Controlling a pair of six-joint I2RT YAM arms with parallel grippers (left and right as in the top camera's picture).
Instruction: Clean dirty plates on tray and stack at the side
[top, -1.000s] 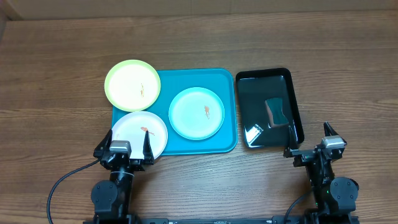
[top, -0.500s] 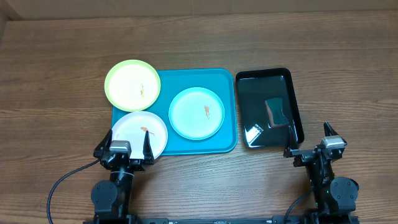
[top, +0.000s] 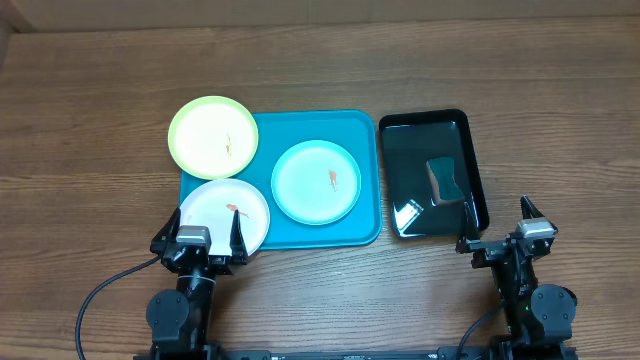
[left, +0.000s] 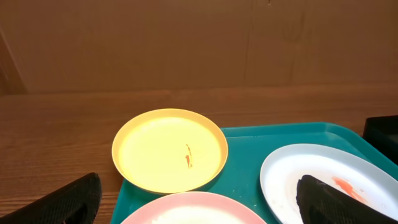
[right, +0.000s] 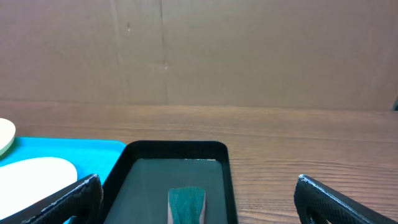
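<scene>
Three plates lie on or at the turquoise tray. The yellow-green plate overlaps the tray's far left corner. A white plate sits at the front left, and the pale blue plate lies in the middle. Each carries a small orange-red smear. My left gripper stands open at the white plate's near edge, holding nothing. In the left wrist view the yellow-green plate is ahead and the pale blue plate is to the right. My right gripper is open and stands just in front of the black tray.
A glossy black tray right of the turquoise one holds a green sponge. In the right wrist view the sponge lies straight ahead. Bare wooden table surrounds both trays, with a cardboard wall at the back.
</scene>
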